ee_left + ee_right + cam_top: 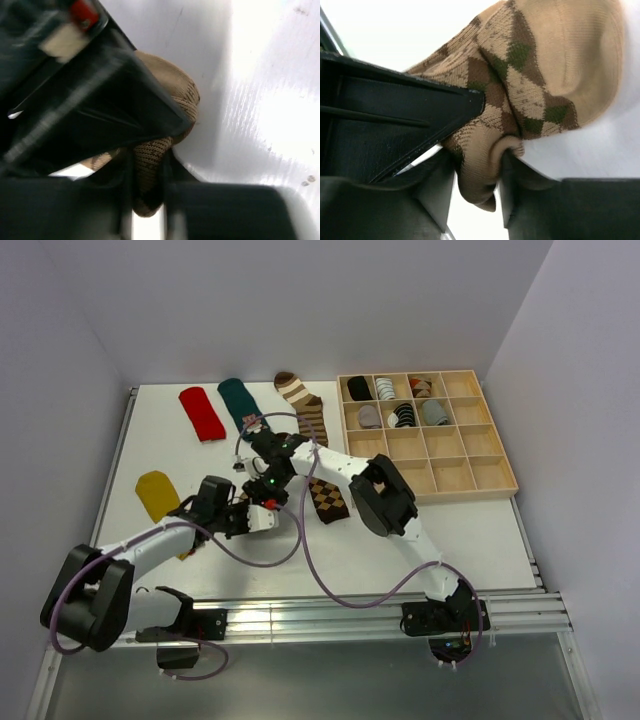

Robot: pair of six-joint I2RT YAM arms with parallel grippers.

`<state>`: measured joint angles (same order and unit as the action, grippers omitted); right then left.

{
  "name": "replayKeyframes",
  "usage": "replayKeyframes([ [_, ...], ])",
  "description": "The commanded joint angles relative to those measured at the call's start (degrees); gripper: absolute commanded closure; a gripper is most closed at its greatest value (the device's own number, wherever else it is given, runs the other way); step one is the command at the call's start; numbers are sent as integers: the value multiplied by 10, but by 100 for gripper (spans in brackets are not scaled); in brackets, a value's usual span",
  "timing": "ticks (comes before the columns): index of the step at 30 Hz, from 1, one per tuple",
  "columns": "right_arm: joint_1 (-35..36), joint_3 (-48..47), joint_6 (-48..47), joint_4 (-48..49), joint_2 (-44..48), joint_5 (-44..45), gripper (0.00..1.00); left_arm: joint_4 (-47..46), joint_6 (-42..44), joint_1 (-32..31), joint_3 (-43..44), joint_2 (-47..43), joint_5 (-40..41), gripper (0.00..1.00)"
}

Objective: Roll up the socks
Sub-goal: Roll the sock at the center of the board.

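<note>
loose socks [202,412] 5 | rolled socks [359,388] 6 | wooden box [470,487] 1 | arms [330,465] 2

Your top camera sits high behind both arm bases, angled down and forward, far enough back to take in the whole counter [480,530]. Your left wrist camera looks along the left fingers [225,210], very close. The right wrist camera does the same past the right fingers [560,210]. All three views share the argyle sock [535,75].

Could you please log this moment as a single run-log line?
left gripper shut on argyle sock | right gripper opening on argyle sock | roll not finished
</note>
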<state>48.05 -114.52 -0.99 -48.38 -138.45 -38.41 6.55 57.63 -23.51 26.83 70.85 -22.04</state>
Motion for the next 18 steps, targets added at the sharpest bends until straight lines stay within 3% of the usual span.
replayKeyframes([
  [1, -3, 84, -6, 26, -5, 125, 53, 78, -12, 7, 59, 56, -64, 97],
  [6, -20, 209, 51, 168, 114, 155, 39, 151, -8, 36, 131, 107, -134, 100],
  [18, -50, 451, 154, 364, 324, 285, 35, 348, 13, 89, 299, 254, -227, 100],
])
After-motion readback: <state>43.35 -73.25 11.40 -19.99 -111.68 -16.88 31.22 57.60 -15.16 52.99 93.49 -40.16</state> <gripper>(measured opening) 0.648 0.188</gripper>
